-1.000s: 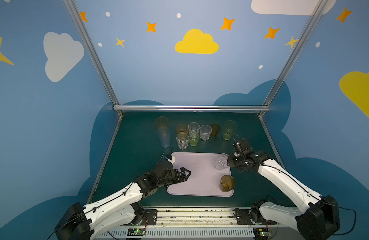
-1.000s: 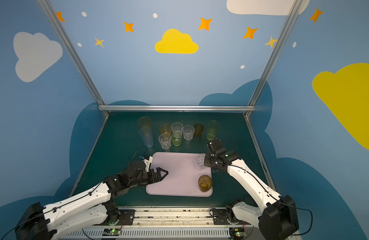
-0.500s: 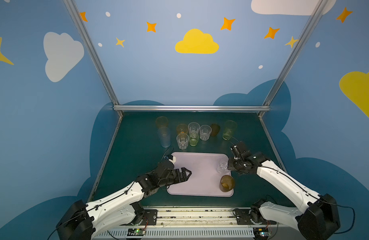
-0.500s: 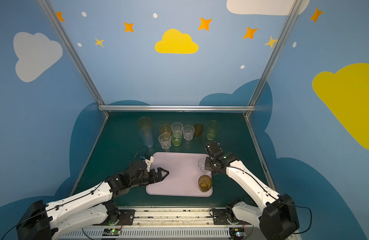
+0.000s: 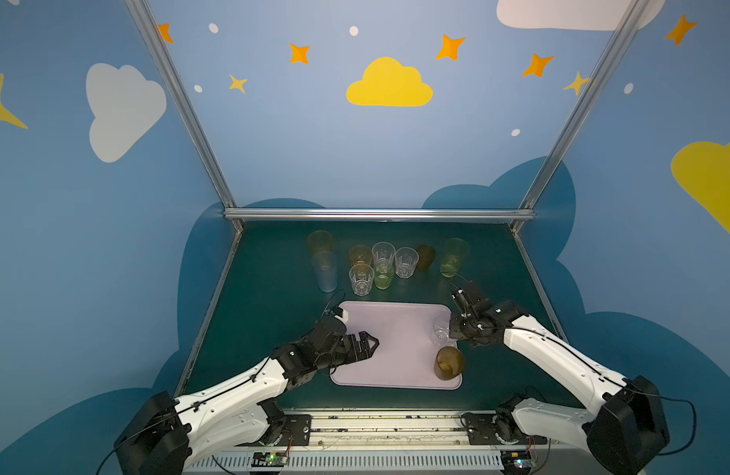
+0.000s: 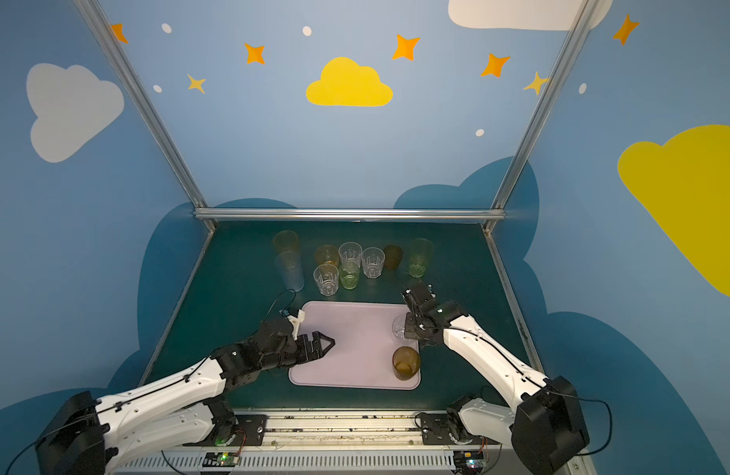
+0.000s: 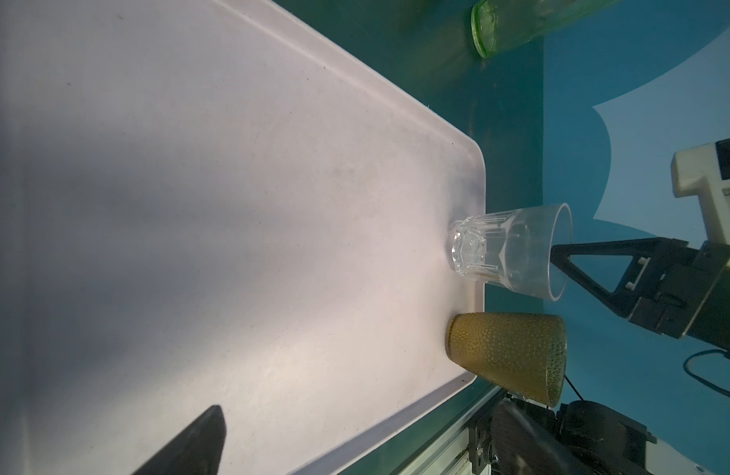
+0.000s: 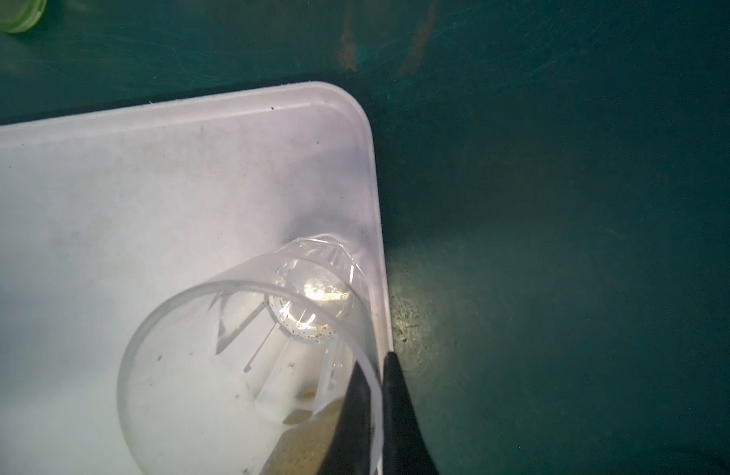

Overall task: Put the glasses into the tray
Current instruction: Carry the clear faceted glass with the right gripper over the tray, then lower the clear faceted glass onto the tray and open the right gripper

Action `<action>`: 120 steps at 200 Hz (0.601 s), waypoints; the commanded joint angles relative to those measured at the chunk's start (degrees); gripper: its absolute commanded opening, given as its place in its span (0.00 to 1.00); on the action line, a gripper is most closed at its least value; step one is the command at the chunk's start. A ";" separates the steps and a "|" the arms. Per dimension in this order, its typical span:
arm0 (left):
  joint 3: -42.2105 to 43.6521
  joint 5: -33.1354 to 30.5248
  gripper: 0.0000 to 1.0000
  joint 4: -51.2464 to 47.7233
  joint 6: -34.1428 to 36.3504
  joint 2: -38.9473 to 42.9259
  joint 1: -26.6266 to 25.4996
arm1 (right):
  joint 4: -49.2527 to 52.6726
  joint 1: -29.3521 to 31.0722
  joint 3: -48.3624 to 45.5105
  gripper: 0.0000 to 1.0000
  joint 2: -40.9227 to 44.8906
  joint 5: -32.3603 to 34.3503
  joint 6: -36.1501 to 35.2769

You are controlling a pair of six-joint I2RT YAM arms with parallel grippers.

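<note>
The clear faceted glass [image 8: 248, 362] stands upright at the far right corner of the tray [image 5: 400, 357], its base just inside the low rim. Whether it bears fully on the tray floor or hangs a hair above it cannot be told. The right gripper [image 8: 373, 362] is clamped on the glass's lip, one finger inside the mouth and one outside. This pinch suits a see-through tumbler too wide to span, and it keeps the glass vertical while it is lowered. The grip sits on the side nearest the tray's edge, so the arm reaches in from the right without crossing the tray.

Just beside it, toward the near right corner, an amber glass [image 5: 449, 362] is already standing on the tray. The two are close but apart, which suggests the tray is being filled along its right side first, leaving the wide middle free.

The left gripper [image 5: 369, 345] hangs over the tray's left edge with its jaws spread wide and nothing between them — probably waiting clear of the placement.

Behind the tray, the other glasses [image 5: 384, 263] are bunched on the tabletop [image 5: 273, 296], so most of the task remains. The likely next step is letting go of the lip and lifting straight up — a sideways drag could tip the glass over the rim.
</note>
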State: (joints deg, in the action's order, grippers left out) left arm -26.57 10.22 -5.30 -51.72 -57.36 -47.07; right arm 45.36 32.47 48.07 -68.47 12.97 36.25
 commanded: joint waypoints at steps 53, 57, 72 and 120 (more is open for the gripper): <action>-1.65 -0.57 1.00 0.49 0.57 -0.64 -0.22 | 0.39 0.58 -0.32 0.00 -1.49 1.14 1.01; -1.68 -0.55 1.00 0.47 0.62 -0.66 -0.22 | 0.42 0.58 -0.33 0.00 -1.56 1.13 1.02; -1.65 -0.55 1.00 0.38 0.75 -0.66 -0.22 | 0.17 0.58 -0.40 0.04 -1.75 0.88 1.02; -1.38 -0.37 1.00 0.14 0.84 -0.35 -0.17 | -0.89 0.57 -1.10 0.29 -1.84 0.18 1.47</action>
State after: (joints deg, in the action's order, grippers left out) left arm -26.79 10.17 -5.30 -51.66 -57.93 -47.07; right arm 44.71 32.73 47.48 -69.95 12.99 37.36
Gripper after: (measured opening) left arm 0.996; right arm 0.248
